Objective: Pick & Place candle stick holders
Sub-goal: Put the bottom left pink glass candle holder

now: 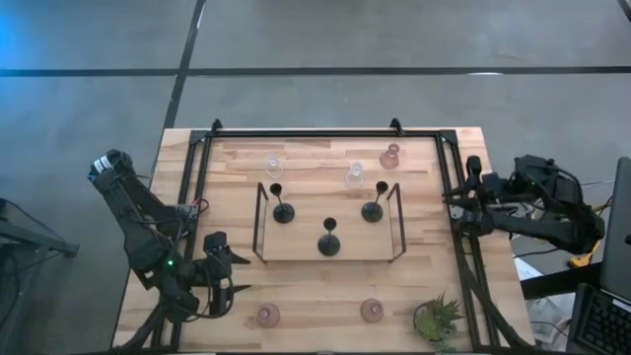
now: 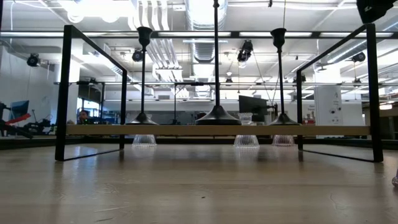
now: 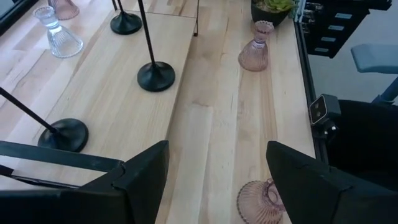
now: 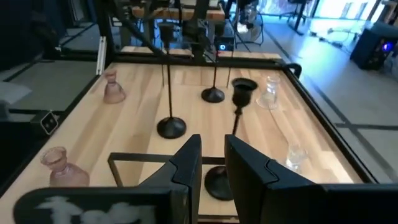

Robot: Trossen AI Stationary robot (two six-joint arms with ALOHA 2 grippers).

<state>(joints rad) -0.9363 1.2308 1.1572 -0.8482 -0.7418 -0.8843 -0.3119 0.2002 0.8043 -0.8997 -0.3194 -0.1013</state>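
Left gripper (image 1: 219, 279) fingers wide, empty — nearest pink glass holder (image 3: 260, 200) sits just ahead, between the fingertips' line, upright. Glass: light, slick, breakable — take it at the narrow neck, gently. Right gripper (image 1: 466, 202) waits well right of the rack (image 1: 260, 212), fingers narrow, empty.

The bench (image 1: 325, 286) is pale wood in butcher-block strips, smooth and satin. Matt black metal makes the black holders (image 1: 329, 244) and the frame (image 1: 260, 222). Pink holders (image 3: 255, 53) and clear holders (image 3: 56, 34) are ribbed, glossy glass.
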